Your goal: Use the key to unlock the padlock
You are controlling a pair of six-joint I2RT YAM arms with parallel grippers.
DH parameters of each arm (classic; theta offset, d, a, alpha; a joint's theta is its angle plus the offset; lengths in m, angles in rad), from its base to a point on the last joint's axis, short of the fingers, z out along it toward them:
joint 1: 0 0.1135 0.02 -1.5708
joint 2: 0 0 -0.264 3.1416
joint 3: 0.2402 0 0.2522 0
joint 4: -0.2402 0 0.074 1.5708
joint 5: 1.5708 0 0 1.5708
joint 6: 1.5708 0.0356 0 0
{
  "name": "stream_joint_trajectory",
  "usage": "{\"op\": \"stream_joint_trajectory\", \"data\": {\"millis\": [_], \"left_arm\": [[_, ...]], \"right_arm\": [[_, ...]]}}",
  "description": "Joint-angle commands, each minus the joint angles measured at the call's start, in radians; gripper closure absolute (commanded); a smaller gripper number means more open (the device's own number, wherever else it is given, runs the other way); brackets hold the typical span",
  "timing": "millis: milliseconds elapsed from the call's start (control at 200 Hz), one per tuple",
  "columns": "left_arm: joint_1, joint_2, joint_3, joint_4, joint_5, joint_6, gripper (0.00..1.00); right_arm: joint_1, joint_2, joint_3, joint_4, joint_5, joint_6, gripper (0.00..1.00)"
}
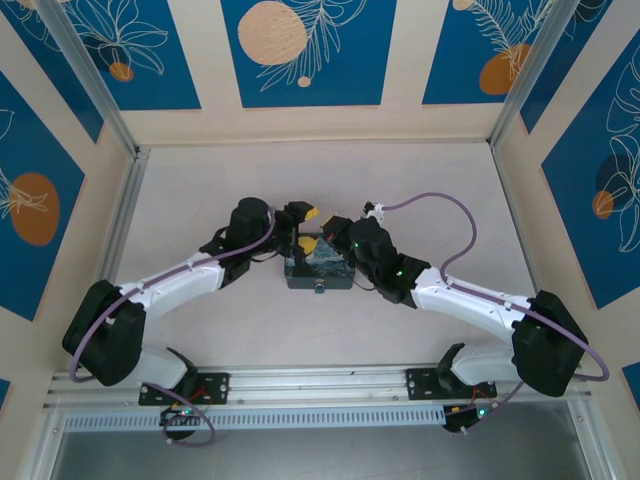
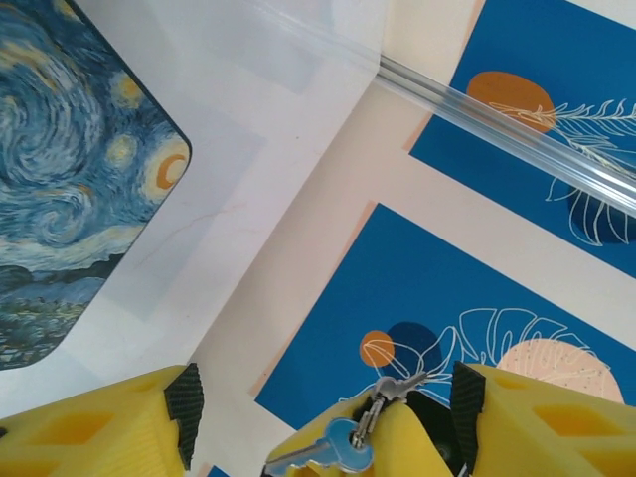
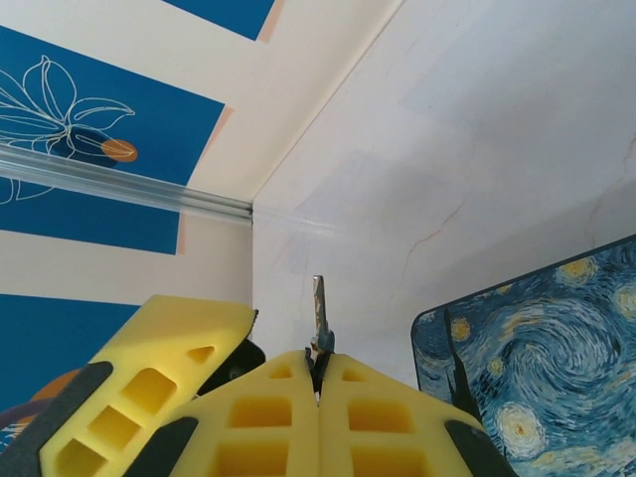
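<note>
Key presentation step: thin silvery metal key (image 3: 318,298) clamped in right gripper (image 3: 320,363), lower centre of frame, blade up. Jaws of left gripper (image 2: 323,402) apart. Place of small bluish padlock: cannot tell. Next: aim finely at keyhole.

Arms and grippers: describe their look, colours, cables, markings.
The left arm and right arm have white links, black joints, purple cables. Small green lights dot the right arm. The left gripper and right gripper have yellow cut-out fingers with black pads.
</note>
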Motion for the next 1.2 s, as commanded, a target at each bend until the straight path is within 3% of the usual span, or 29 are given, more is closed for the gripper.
{"op": "stream_joint_trajectory", "data": {"millis": [0,275,510,920,1195], "left_arm": [[-0.018,0.019,0.032,0.037,-0.008,-0.018,0.34],[-0.031,0.023,0.032,0.034,-0.012,-0.018,0.40],[-0.031,0.030,0.029,0.030,-0.010,-0.016,0.57],[-0.034,0.024,0.029,-0.018,-0.018,0.001,0.63],[-0.037,0.026,0.032,-0.035,-0.021,0.008,0.72]], "right_arm": [[-0.003,0.010,-0.001,0.036,0.056,0.013,1.00],[-0.005,0.017,-0.023,0.048,0.050,0.025,1.00],[-0.005,0.006,-0.045,0.050,0.052,0.033,1.00],[-0.008,-0.022,-0.069,0.056,0.055,0.039,1.00],[-0.008,-0.034,-0.078,0.066,0.053,0.038,1.00]]}}
